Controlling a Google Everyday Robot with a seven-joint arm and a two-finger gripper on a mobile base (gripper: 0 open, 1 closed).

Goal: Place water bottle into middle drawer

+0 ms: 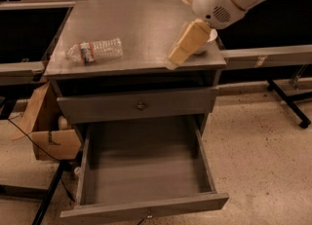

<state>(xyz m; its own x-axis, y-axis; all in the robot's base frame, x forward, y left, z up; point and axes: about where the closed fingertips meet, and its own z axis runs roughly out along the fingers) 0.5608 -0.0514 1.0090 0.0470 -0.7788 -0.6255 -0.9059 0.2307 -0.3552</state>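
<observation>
- Grey cabinet top [146, 24], wide and flat, in the middle of the scene.
- White bowl [211, 39] on its right side, mostly hidden behind the gripper [178, 56] hanging above the top's near right corner.
- Closed upper drawer panel [97, 109] with a centred brass knob [141, 105].
- Cardboard box [48, 136] just left of the cabinet, with a black cable [24, 136] across it.
- Speckled floor [258, 165], and a black frame leg [287, 103] at far right.
</observation>
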